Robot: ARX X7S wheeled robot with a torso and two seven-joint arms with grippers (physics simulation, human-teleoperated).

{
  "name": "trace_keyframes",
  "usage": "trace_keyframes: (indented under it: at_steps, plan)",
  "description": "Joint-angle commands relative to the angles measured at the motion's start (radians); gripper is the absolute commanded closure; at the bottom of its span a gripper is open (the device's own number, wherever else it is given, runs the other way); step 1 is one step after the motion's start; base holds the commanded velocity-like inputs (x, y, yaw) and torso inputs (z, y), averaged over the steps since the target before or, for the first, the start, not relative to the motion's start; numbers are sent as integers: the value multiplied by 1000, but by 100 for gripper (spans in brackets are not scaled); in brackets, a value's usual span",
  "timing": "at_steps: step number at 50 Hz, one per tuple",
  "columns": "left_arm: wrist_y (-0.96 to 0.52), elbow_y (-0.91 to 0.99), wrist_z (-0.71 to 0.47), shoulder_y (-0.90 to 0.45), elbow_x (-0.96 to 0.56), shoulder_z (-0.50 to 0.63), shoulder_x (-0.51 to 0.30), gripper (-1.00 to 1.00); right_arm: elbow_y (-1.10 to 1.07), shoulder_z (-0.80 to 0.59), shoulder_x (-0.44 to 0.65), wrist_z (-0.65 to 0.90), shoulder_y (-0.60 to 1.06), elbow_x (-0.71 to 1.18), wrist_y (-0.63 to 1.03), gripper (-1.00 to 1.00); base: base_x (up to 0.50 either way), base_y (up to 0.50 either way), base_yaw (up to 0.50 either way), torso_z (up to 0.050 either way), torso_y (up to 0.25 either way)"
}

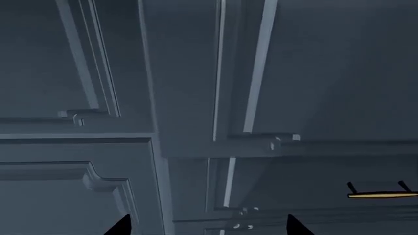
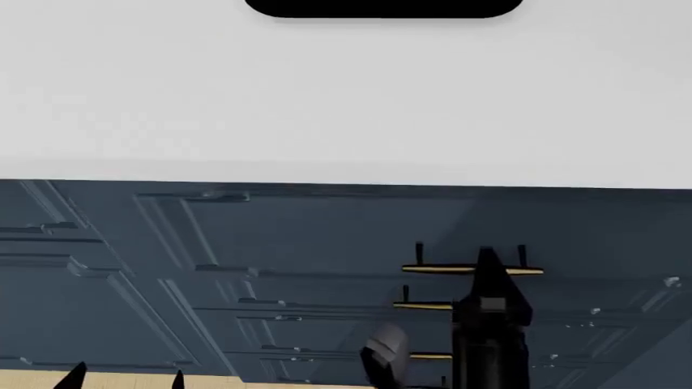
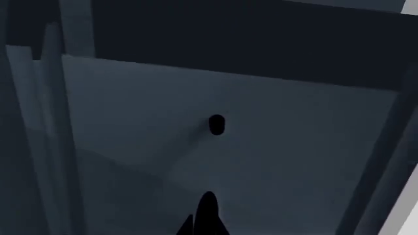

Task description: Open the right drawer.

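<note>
While the head view looks down the slate-blue cabinet front, the right gripper (image 2: 487, 258) sits at the top brass handle (image 2: 433, 269) of the right drawer (image 2: 324, 231), its tip over the bar between the 2 black posts. Its fingers look drawn close together, but whether they pinch the bar I cannot tell. The right wrist view shows only 1 dark fingertip (image 3: 206, 215) against the flat drawer panel and 1 black post (image 3: 216, 124). A 2nd handle (image 2: 422, 305) lies just below. The left gripper (image 2: 128, 379) hangs low and well apart to the left, its 2 fingertips (image 1: 121, 226) spread wide and holding nothing, facing panelled doors (image 1: 78, 73).
</note>
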Motion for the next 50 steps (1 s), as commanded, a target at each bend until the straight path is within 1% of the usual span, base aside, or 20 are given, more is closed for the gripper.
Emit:
trace_keyframes:
  at_steps: [1,4,6,7,8,14,21,25,33,39,50]
  plan:
    - [0,1,-3,-1,-3,3,-3,-100,-139,-56,12,-30,-71,-68,38,100,0,0,4,0,0]
    - [3,-3,-1,-2,-5,3,-3,-100,-183,-28,22,-24,-96,-30,28,100,0,3,2,0,0]
    - [1,-3,-2,-3,-4,5,-3,-100,-184,-64,31,-40,-101,-87,51,100,0,1,2,0,0]
    - [1,-1,-2,-3,-4,6,-3,-100,-190,-64,34,-37,-105,-83,46,100,0,3,4,0,0]
    - [0,0,-3,-3,-5,6,-4,-100,-168,-73,31,-41,-107,-111,74,100,0,3,4,0,0]
    - [0,-1,-4,-3,-6,7,-5,-100,-208,-60,43,-35,-138,-92,71,100,-2,3,2,0,0]
    - [8,-13,-3,-7,-6,9,-4,-100,-266,-71,64,-56,-161,-126,94,100,0,2,2,0,0]
    - [11,-19,-1,-10,-6,10,-3,-100,-270,-94,76,-40,-172,-156,87,100,0,2,3,0,0]
    - [7,-2,-9,-3,-6,12,-8,-100,-299,-91,76,-49,-179,-164,100,100,-1,3,3,0,0]
    - [4,2,-11,-2,-7,15,-10,-100,-303,-90,82,-21,-200,-154,89,100,-2,2,3,0,0]
    - [7,-3,-14,-3,-7,17,-11,-100,-356,-116,106,-49,-226,-187,92,100,-1,3,4,0,0]
